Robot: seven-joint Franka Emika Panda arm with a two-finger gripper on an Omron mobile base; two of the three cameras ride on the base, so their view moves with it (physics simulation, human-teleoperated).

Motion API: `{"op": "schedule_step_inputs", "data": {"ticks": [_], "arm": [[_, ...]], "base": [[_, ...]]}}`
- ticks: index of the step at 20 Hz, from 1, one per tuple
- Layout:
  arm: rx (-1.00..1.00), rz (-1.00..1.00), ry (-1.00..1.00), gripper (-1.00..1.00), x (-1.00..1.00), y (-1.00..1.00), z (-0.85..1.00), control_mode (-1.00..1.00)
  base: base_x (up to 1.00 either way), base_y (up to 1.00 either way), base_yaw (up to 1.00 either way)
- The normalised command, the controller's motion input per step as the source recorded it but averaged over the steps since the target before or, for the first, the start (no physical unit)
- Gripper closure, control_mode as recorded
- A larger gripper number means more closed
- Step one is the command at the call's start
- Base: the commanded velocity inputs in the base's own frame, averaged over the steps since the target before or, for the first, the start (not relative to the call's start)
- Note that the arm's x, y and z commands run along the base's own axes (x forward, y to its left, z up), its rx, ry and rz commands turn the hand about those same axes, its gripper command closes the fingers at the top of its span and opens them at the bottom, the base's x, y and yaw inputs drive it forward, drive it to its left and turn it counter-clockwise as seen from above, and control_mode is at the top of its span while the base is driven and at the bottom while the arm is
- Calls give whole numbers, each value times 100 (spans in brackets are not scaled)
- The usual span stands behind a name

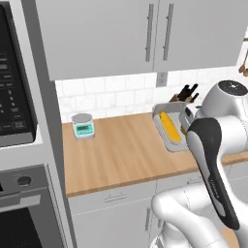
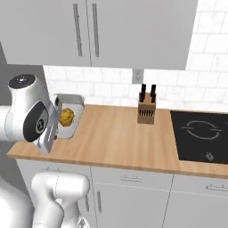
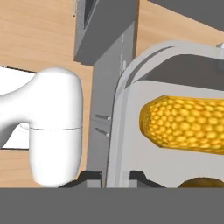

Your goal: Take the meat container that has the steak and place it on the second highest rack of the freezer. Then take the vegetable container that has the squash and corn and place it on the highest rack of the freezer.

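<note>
The gripper [image 3: 114,177] is nearly closed, its two dark fingertips [image 3: 89,176] pinching the rim of the grey vegetable container [image 3: 127,109]. In the hand view one tip sits outside the tray wall and the other just inside it, with the thin wall caught between them. Whether the tray is lifted off the wood or resting on it cannot be told from that view.

Inside the container the corn [image 3: 188,123] lies lengthwise, a bright yellow cob with its rounded end towards the gripped rim. The brown-yellow top of the squash [image 3: 205,183] peeks up at the bottom edge of the hand view, just beside the corn.

From the left base view the vegetable container [image 1: 167,131] is at the far right part of the wooden counter [image 1: 116,155], near the tiled wall, with the corn [image 1: 170,126] showing along its length and the white arm [image 1: 213,160] crossing in front of its right side. A small grey-and-teal kitchen scale [image 1: 83,125] stands well apart to the left on the same counter.

From the right base view the container [image 2: 71,113] is at the left end of the counter, the squash [image 2: 67,116] visible in it just behind the arm's wrist. A wooden knife block [image 2: 146,109] stands well to the right, and a black cooktop [image 2: 200,136] lies beyond it.
</note>
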Motion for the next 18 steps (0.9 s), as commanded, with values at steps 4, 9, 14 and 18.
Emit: {"op": "schedule_step_inputs", "data": {"ticks": [4, 9, 14, 18], "arm": [[0, 0, 0, 100, 0, 0, 0, 100], [0, 0, 0, 100, 0, 0, 0, 100], [0, 0, 0, 100, 0, 0, 0, 100], [0, 0, 0, 100, 0, 0, 0, 100]], "base": [[-85, -25, 0], [-100, -38, 0], [-88, 35, 12], [-53, 97, 6]]}}
